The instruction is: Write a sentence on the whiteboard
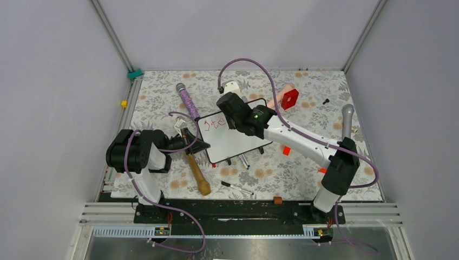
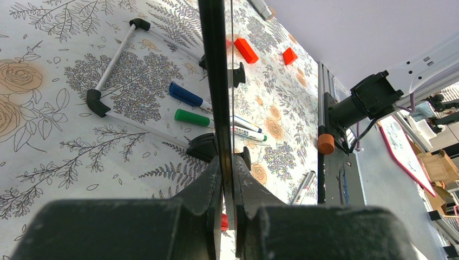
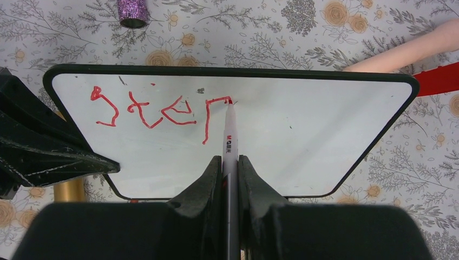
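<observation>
Overhead view: bright, even, diffuse light from above falls on the floral table [image 1: 303,162] and the pale walls, leaving only faint, soft-edged shadows beneath the arms and no glare. Right wrist view: the whiteboard [image 3: 325,130] is evenly lit, its red lettering [image 3: 206,124] and the print on the marker [image 3: 230,145] are sharp, its sides splay in the wide-angle perspective, and the right gripper [image 3: 230,162] fills the bottom edge as a dark, soft-focus mass. Left wrist view: the left gripper [image 2: 228,168] is likewise dark and blurred, the table pattern is crisp, and the far right background is paler and softer.
</observation>
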You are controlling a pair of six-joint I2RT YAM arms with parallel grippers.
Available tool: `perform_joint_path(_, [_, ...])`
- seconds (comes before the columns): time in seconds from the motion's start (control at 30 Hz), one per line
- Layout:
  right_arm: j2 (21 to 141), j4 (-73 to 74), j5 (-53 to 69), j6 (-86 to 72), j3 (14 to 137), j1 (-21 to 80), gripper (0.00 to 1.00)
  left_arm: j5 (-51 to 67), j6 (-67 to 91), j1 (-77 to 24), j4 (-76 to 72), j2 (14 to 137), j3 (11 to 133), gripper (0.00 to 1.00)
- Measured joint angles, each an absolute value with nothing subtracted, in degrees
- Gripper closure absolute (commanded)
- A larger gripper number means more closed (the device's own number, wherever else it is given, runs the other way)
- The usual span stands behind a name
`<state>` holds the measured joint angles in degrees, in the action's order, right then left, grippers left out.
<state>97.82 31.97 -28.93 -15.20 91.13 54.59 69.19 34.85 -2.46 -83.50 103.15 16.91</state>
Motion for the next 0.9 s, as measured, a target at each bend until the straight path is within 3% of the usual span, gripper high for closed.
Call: perform_joint_path(0.9, [93.9, 30.8, -21.0, -16.7, 86.1, 54.1, 1.0, 69.2, 34.5, -2.5, -83.6, 103.2, 16.9, 1.0])
